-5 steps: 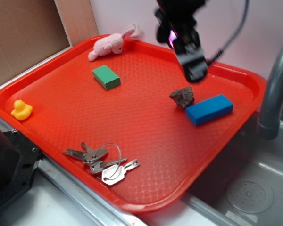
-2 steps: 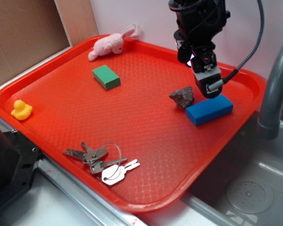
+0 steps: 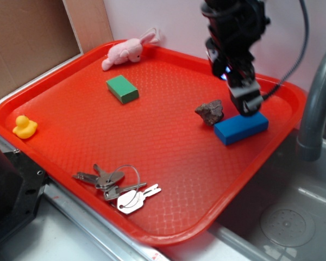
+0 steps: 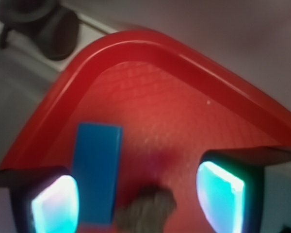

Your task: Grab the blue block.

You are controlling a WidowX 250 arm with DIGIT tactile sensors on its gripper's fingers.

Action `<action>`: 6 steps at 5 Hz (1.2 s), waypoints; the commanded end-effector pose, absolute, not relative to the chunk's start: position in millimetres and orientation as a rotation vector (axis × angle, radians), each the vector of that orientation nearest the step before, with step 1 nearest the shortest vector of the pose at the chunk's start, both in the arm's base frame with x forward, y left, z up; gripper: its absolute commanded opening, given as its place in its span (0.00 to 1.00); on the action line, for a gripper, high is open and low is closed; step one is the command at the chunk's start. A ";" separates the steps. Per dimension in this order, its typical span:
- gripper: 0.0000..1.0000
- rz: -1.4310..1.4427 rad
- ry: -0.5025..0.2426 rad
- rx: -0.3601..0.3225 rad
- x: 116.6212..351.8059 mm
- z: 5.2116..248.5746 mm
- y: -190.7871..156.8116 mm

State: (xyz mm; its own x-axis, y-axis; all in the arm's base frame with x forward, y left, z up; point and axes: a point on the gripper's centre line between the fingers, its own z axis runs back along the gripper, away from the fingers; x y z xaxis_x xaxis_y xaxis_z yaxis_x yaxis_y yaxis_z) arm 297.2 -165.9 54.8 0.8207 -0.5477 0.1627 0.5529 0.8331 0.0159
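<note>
Keys (image 3: 119,188) at near edge of red tray (image 3: 70,103). Blue block (image 3: 241,127) lies flat near the right rim, just beside a brown rock (image 3: 210,112). Gripper (image 3: 249,104) directly above the block's far end, fingers (image 4: 55,204) spread apart, empty. Green block (image 3: 122,88) and pink bunny (image 3: 129,50) farther back.

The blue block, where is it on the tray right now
In the exterior view the blue block lies near the right edge of the red tray, just right of the brown rock, with the gripper directly above it.
</note>
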 end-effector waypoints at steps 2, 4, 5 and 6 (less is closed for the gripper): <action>1.00 -0.647 -0.174 -0.045 282.2 54.3 -188.6; 1.00 -0.606 -0.153 -0.071 277.7 45.3 -162.4; 1.00 -0.603 -0.130 -0.048 279.2 38.3 -163.4; 0.00 -0.573 -0.128 -0.060 281.1 39.0 -162.6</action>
State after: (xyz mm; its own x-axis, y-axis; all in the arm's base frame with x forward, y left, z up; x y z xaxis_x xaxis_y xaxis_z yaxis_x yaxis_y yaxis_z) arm 277.3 -152.4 21.5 0.8324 -0.5470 0.0890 0.5509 0.8343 -0.0241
